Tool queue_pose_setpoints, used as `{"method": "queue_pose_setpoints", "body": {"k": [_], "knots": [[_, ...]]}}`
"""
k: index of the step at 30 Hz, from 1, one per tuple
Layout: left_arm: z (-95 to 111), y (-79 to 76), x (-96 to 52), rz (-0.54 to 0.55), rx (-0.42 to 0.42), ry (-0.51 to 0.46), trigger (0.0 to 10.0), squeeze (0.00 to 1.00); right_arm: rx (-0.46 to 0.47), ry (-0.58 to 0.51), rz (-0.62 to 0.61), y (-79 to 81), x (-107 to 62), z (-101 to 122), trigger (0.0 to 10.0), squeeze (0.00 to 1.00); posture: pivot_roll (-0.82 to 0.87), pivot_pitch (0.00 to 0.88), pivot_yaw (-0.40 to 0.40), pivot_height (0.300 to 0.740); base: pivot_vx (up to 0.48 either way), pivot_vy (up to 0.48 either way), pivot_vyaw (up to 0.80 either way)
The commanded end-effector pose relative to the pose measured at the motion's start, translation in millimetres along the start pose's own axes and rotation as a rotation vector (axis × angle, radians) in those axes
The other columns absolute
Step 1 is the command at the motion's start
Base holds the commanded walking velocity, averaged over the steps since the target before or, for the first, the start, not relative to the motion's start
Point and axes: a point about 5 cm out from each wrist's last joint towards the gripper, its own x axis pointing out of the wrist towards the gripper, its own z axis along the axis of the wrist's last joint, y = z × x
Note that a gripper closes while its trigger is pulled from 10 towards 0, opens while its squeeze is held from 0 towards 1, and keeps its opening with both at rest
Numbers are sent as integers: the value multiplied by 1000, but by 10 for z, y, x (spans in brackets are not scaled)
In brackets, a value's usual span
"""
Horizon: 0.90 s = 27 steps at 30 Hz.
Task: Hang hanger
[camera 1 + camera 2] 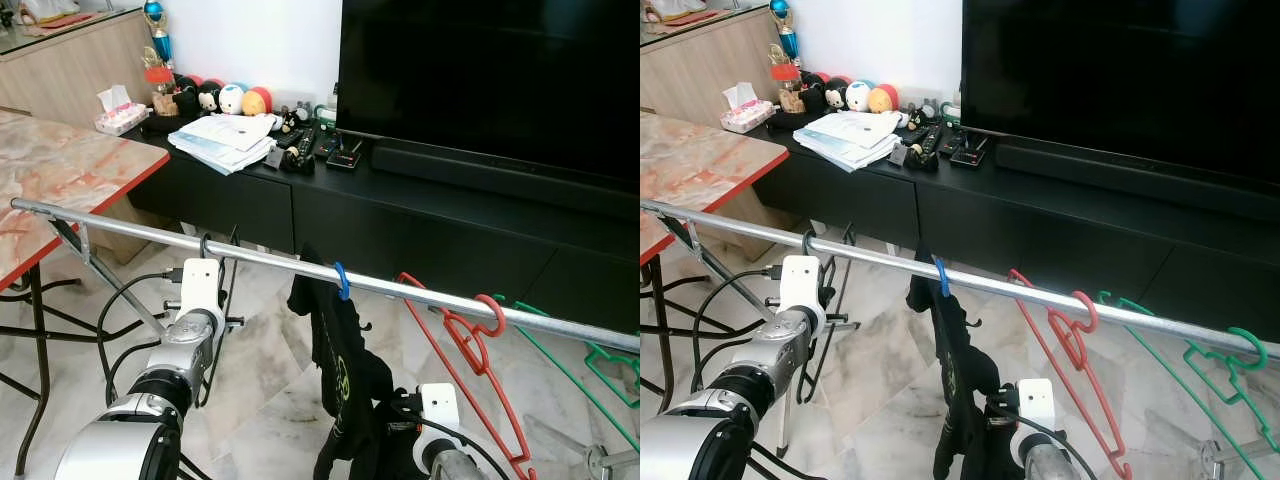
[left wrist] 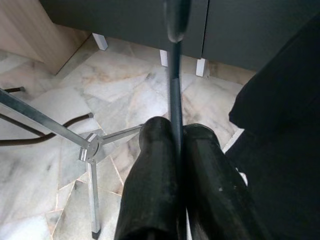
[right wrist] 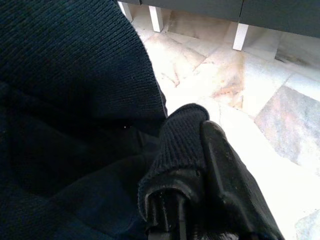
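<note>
One metal rail (image 1: 250, 258) carries four hangers: one black hanger (image 1: 207, 300), one blue hanger (image 1: 342, 282) bearing one black garment (image 1: 340, 360), one red hanger (image 1: 470, 340) and one green hanger (image 1: 1230, 365). One television (image 1: 490, 80) stands on one black cabinet (image 1: 420, 215), with one tissue box (image 1: 118, 118) and one paper stack (image 1: 225, 140)

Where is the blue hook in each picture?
Left eye view: the blue hook sits on the silver rail, near the middle, above the black shirt.
Right eye view: the same hook on the rail, left of the middle.
Left wrist view: not there.
Right wrist view: not there.
Shared landmark: the red hanger beside it.
</note>
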Motion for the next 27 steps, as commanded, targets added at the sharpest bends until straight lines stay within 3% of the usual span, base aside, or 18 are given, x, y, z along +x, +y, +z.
{"method": "queue_pose_setpoints", "body": {"k": [1,12,16,18,27], "knots": [[23,27,10,11,16,6,0,0,-4,-3,8,24,15,27,10000,0,0,83,37,740,0,0,0],[-43,28,-12,5,-1,1,0,0,-4,3,8,28,10,8,10000,0,3,78,33,740,0,0,0],[68,-16,-30,-60,-13,-110,0,0,-11,7,2,15,7,3,10000,0,3,78,30,740,0,0,0],[125,-17,-50,-68,27,-171,0,0,-6,5,-4,2,5,4,10000,0,5,78,27,740,0,0,0],[114,42,-146,-59,69,-258,0,0,-17,10,-1,-7,-3,-12,10000,0,14,80,17,740,0,0,0]]}}
